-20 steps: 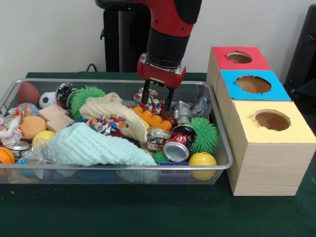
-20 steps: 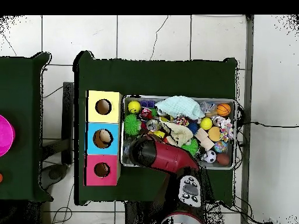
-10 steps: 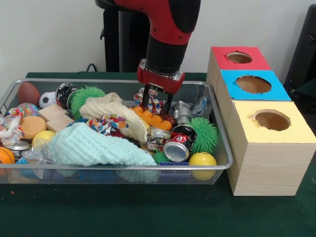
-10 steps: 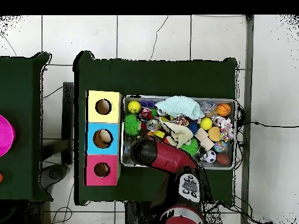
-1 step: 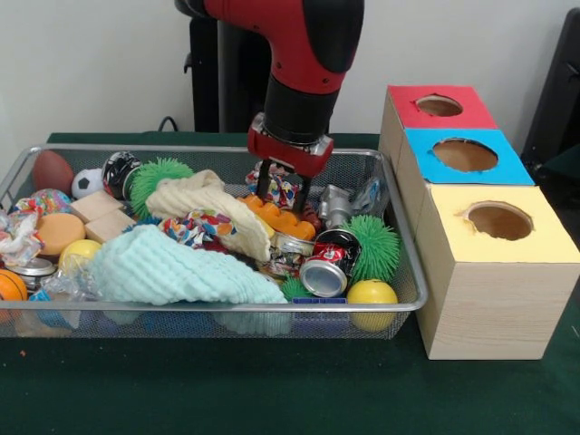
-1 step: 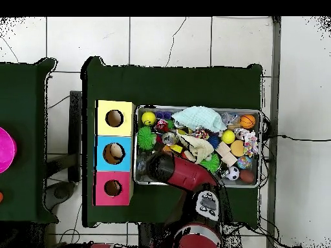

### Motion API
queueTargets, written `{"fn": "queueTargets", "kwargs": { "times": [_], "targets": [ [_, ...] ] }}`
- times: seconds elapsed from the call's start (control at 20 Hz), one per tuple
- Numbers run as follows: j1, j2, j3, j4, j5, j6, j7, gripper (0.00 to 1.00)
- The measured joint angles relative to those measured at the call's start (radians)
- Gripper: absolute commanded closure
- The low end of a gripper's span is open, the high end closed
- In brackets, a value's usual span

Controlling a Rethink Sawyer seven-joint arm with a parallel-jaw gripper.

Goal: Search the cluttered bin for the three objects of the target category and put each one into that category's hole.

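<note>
One wire bin [image 5: 399, 304] on dark green cloth table [image 5: 272, 390], pale wall behind. Bin heaped: mint knit cloth [image 5: 172, 267], cream cloth [image 5: 204, 204], crushed can [image 5: 328, 270], spiky green ball [image 5: 376, 246], yellow ball [image 5: 372, 294], wooden blocks [image 5: 101, 216]. Right of bin, wooden box [image 5: 489, 290] with red, blue, yellow tops, round hole in each. Gripper [image 5: 280, 195] spread, fingers either side of colourful wrapped packet [image 5: 281, 217], toward bin's far side.

Overhead: tiled floor [image 6: 168, 42] around table [image 6: 174, 84]; arm [image 6: 181, 173] covers bin [image 6: 197, 107] edge nearest robot; gripper hidden.
</note>
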Motion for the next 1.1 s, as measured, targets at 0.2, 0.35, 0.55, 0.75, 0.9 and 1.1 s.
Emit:
{"fn": "queueTargets", "kwargs": {
  "times": [0.2,0.35,0.55,0.75,0.9,1.1],
  "targets": [
    [0.008,0.003,-0.019,-0.037,0.009,0.078,0.000,0.00],
    [0.015,0.003,-0.032,-0.067,0.015,0.150,0.000,0.00],
    [0.017,0.003,-0.042,-0.103,0.020,0.220,0.000,0.00],
    [0.017,0.005,-0.047,-0.139,0.021,0.239,0.000,0.00],
    [0.017,0.005,-0.050,-0.175,0.024,0.241,0.000,0.00],
    [0.017,0.006,-0.053,-0.218,0.028,0.255,0.000,0.00]
  ]
}}
